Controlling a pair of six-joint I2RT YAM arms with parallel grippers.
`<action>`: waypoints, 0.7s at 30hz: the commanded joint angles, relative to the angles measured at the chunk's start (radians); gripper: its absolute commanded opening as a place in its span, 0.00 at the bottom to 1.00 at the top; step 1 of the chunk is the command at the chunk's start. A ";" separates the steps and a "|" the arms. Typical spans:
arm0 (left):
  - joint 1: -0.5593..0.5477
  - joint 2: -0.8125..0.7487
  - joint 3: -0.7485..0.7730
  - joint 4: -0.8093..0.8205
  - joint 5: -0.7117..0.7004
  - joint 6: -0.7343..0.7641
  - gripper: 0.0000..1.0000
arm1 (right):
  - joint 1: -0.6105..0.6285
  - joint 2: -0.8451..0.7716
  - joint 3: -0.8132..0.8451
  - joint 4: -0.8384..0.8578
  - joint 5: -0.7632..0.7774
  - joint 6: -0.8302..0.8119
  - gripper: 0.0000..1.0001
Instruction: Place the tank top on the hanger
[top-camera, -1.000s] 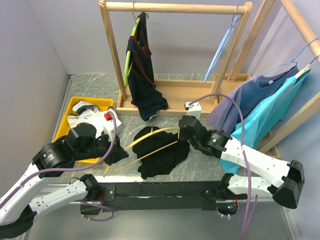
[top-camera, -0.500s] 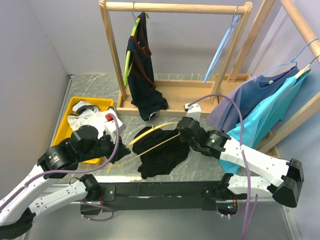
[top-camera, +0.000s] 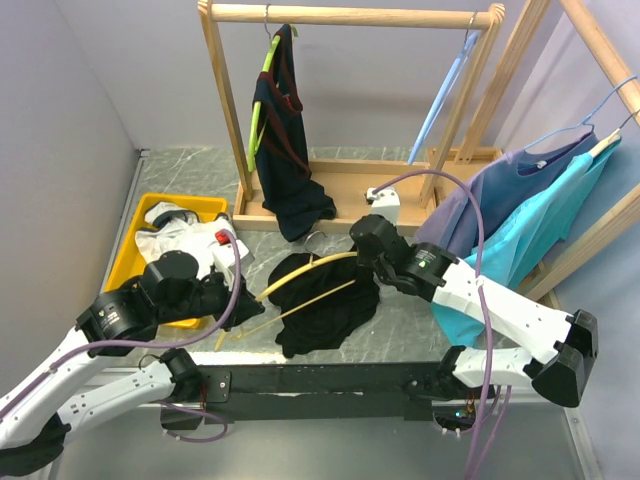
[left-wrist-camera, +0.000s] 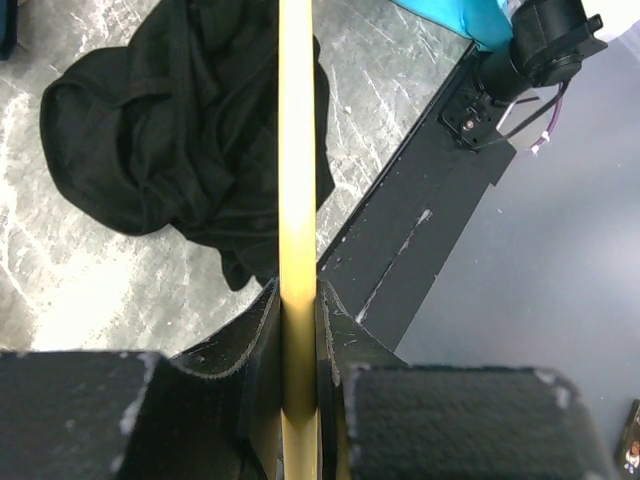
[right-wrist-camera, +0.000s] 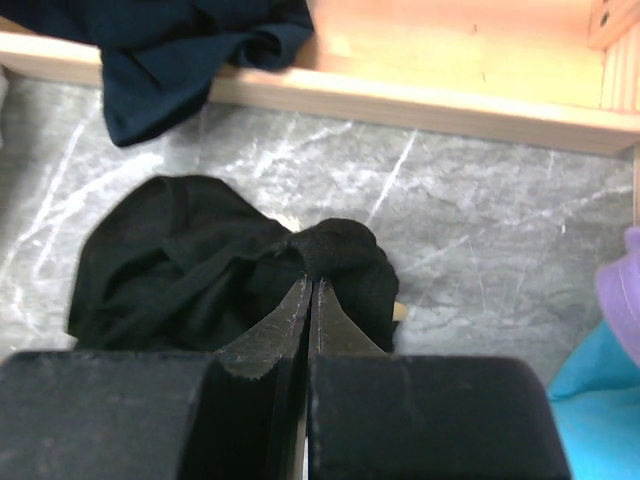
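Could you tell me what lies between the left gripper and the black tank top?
The yellow hanger bridges that stretch: clamped in the left gripper's jaws, it runs out over the tank top, as the left wrist view shows.

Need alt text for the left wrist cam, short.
The left gripper is shut on the yellow hanger, whose thin bar runs straight up the frame. Beyond it, upper left, the black tank top lies crumpled on the grey marbled table.

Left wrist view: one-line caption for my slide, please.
Left gripper shut on the yellow hanger, whose bar runs over the crumpled black tank top on the table.
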 joint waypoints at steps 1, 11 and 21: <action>-0.014 0.023 0.028 0.067 0.036 0.010 0.01 | -0.008 0.027 0.068 -0.007 0.044 -0.014 0.00; -0.023 0.060 -0.072 0.328 -0.010 -0.036 0.01 | 0.046 -0.051 0.049 0.025 -0.051 -0.035 0.00; -0.113 0.142 -0.256 0.760 -0.174 -0.071 0.01 | 0.123 -0.132 -0.026 0.032 -0.049 0.046 0.00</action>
